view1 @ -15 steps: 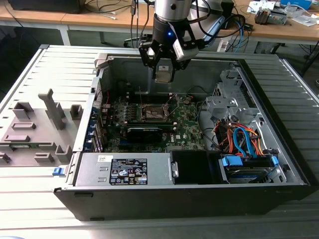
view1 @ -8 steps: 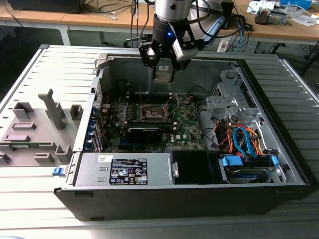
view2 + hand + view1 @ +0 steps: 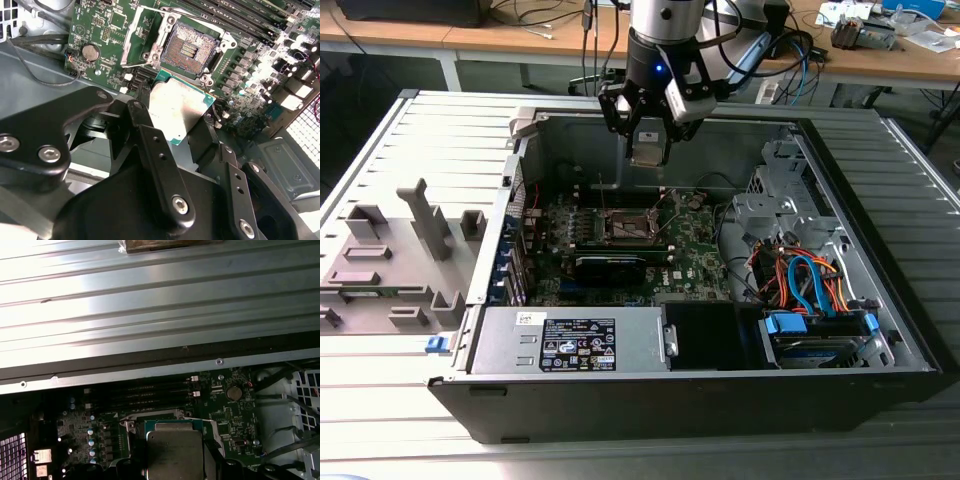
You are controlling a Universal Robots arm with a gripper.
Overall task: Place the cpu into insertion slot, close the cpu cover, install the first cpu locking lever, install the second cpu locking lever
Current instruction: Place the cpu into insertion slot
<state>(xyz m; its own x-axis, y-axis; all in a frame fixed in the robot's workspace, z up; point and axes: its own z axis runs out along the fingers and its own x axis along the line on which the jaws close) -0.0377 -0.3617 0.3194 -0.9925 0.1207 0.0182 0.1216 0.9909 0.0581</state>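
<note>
- Gripper [image 3: 172, 119] is clamping the cpu [image 3: 182, 102]; its black fingers [image 3: 137, 112] are pinching two opposite edges, opened no wider than the chip itself.
- In the exterior view the gripper [image 3: 648, 140] is hanging over the open computer case [image 3: 720, 385], with the cpu [image 3: 647, 152] sitting at its tip, up in the air and well apart from the board.
- Cpu is showing its matte silver-grey metal top to both wrist views; a thin green border is framing the lid. The outline is reading as near square, so I cannot tell a long axis. In the second wrist view one corner is pointing toward the insertion slot [image 3: 191, 49].
- Insertion slot is lying bare on the green circuit board [image 3: 100, 30]: a brownish-gold pin field inside a dark metal rim. In the exterior view the insertion slot [image 3: 630, 225] is sitting below the gripper.
- Cpu cover [image 3: 134, 37], a thin silver frame plate, is standing swung open at one side of the slot.
- A round silver coin cell [image 3: 90, 51] is sitting on the board, near the cover.
- Long black memory slots [image 3: 140, 392] are running past the socket area.
</note>
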